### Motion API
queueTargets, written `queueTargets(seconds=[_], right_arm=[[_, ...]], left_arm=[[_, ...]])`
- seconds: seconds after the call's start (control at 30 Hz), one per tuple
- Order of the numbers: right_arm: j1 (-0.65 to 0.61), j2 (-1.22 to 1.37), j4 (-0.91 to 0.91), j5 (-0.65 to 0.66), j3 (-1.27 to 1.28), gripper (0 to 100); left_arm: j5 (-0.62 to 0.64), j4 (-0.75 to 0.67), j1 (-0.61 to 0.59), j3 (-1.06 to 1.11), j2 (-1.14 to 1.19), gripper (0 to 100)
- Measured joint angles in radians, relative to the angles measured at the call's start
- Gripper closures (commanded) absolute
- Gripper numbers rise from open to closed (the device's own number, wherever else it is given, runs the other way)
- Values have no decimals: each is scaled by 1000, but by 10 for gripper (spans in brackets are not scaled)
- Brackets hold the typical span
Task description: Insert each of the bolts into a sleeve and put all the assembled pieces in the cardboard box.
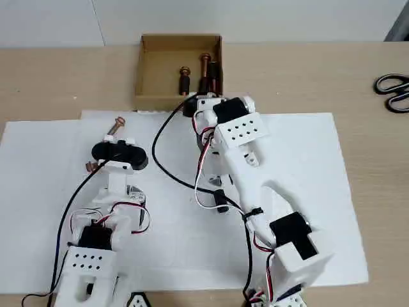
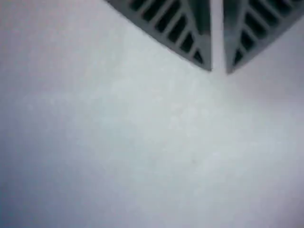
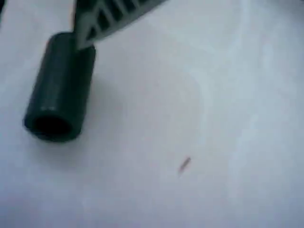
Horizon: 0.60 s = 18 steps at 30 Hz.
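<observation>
The cardboard box at the table's far edge holds three bolts in black sleeves. A loose black sleeve lies on the white paper, open end toward the camera; it also shows mid-paper beside my right arm. My right gripper touches the sleeve's far end, well away from the box. A loose copper bolt lies on the paper's left part, and another bolt pokes out beside my left gripper. My left gripper hangs shut over bare paper, holding nothing.
White paper covers most of the wooden table. Scissors lie at the far right edge. Black cables trail across the paper between the two arms.
</observation>
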Motion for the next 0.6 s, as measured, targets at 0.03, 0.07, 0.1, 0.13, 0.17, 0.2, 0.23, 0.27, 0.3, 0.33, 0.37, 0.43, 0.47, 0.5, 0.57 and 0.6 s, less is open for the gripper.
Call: queueTargets(seconds=[0.03,0.07,0.1,0.13,0.17,0.2,0.23,0.27,0.3,0.33,0.37,0.43,0.47,0.5,0.57,0.6], right_arm=[[-14,0,0,5,17,897],[-31,0,0,6,31,889],[-44,0,0,9,43,882],[-57,0,0,9,52,876],[-66,0,0,9,54,876],[-72,0,0,9,55,876],[-77,0,0,9,57,876],[-78,0,-2,9,57,876],[-78,0,-2,9,57,876],[-78,0,-2,9,57,876],[-78,0,-2,9,57,876],[-80,0,-2,12,60,876],[-80,0,-2,12,60,876],[-80,0,-6,12,64,876],[-80,0,-21,12,86,876],[-80,0,-32,12,100,876]], left_arm=[[0,0,0,0,0,994],[0,0,0,0,0,994],[0,0,0,0,0,994],[0,0,-2,0,0,994],[0,0,-2,0,0,994],[0,0,-2,0,0,994],[0,0,-2,0,0,994],[0,0,-2,0,0,994],[0,0,-2,0,0,994],[0,0,-2,0,0,994],[0,0,-2,0,0,994],[0,0,-2,0,0,994],[0,0,-2,0,0,994],[0,0,-2,0,0,994],[0,0,-2,0,0,994],[0,0,-2,0,0,994]])
